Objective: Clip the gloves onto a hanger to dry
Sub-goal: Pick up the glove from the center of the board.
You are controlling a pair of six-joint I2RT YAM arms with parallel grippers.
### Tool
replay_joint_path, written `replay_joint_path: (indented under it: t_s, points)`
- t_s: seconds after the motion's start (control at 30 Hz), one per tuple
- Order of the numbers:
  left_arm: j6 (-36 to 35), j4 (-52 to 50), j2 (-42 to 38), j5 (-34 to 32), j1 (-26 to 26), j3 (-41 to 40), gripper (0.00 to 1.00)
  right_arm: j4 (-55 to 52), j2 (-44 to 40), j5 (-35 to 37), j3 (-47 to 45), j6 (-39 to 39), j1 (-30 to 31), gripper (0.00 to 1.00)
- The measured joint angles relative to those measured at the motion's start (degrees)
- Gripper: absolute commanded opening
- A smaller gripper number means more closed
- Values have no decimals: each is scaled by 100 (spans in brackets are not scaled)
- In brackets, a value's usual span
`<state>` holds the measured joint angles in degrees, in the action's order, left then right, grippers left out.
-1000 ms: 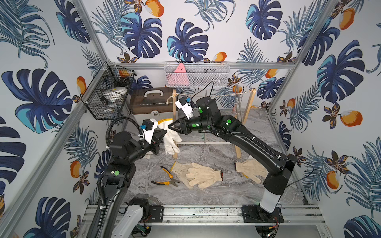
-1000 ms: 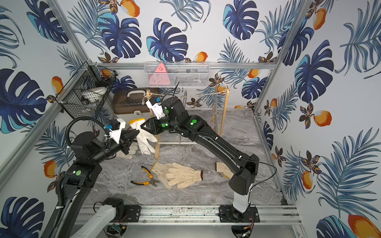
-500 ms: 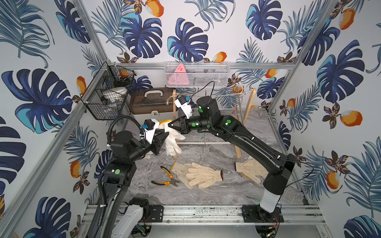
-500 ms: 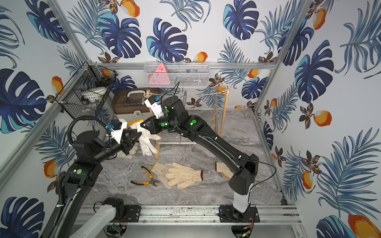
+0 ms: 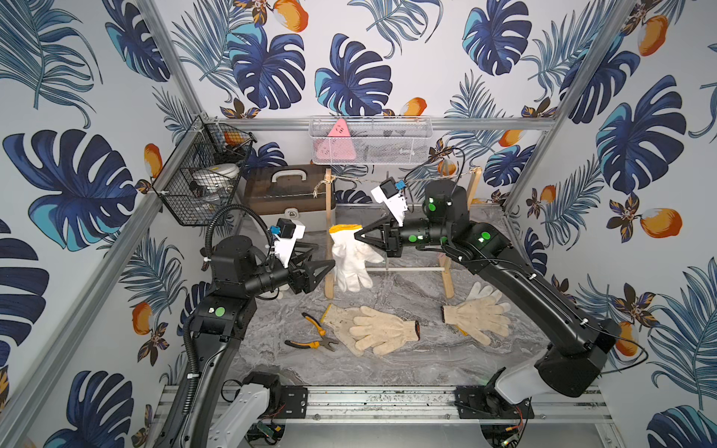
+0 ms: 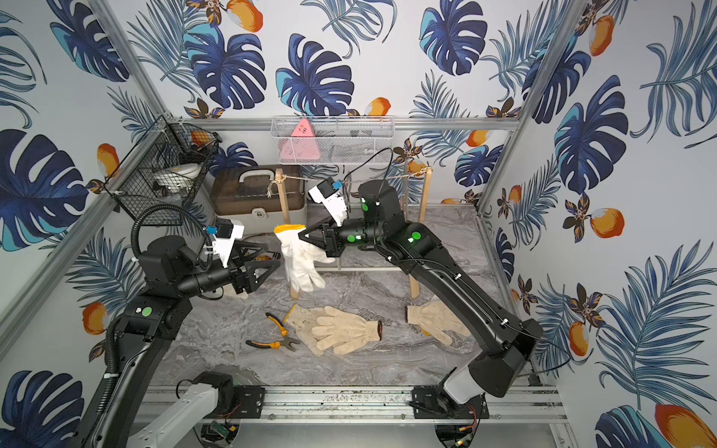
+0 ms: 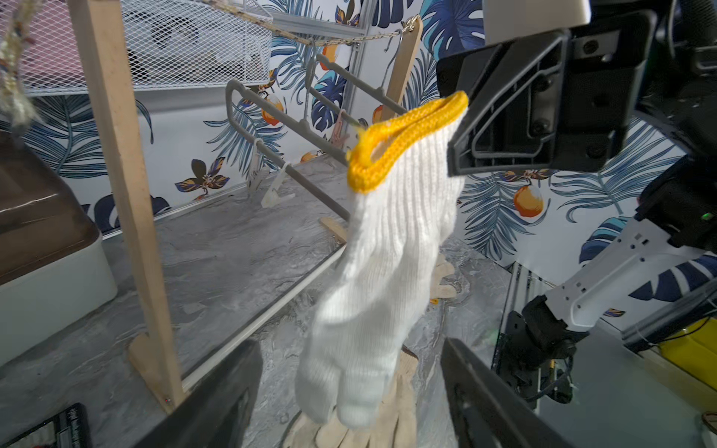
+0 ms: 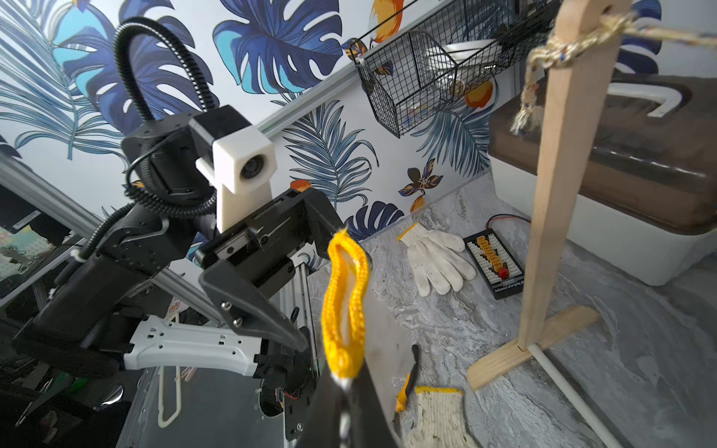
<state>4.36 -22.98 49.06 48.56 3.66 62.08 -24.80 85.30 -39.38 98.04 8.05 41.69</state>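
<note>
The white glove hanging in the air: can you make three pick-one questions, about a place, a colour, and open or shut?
1. Where do the pliers lie? A on the table B in the wire basket C on the toolbox
2. What colour is the hanging glove's cuff edge? A red B yellow C blue
3. How is the left pincer? A shut on the glove B open, holding nothing C shut on the pliers
Answers: 1 A, beside the flat gloves; 2 B, bright yellow edging; 3 B, its jaws stand apart; only the right pincer pinches the cuff.
</note>
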Motion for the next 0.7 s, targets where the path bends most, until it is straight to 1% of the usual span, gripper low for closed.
replay_joint_path:
  t_s: [0.17, 0.3, 0.4, 0.5, 0.6, 0.7]
  points:
    - [522, 413, 323, 496, 0, 203, 80, -116, -667, -597, -343, -466, -326, 0]
    - [643, 581, 636, 538, 15, 236, 78, -330, -1182, -826, -691, -820, -686, 0]
    - [660, 697, 892, 389, 101, 240, 77, -605, -1545, -874, -918, -1073, -1036, 0]
    - [656, 761, 1093, 146, 315, 256, 77, -844, -1878, -1003, -1097, -1226, -1331, 0]
    - [625, 796, 1246, -146, 664, 297, 77, -1054, -2098, -1213, -1165, -1344, -1541, 0]
    - [546, 815, 1425, -562, 1128, 319, 77, -1360, -2232, -1279, -1123, -1488, -1751, 0]
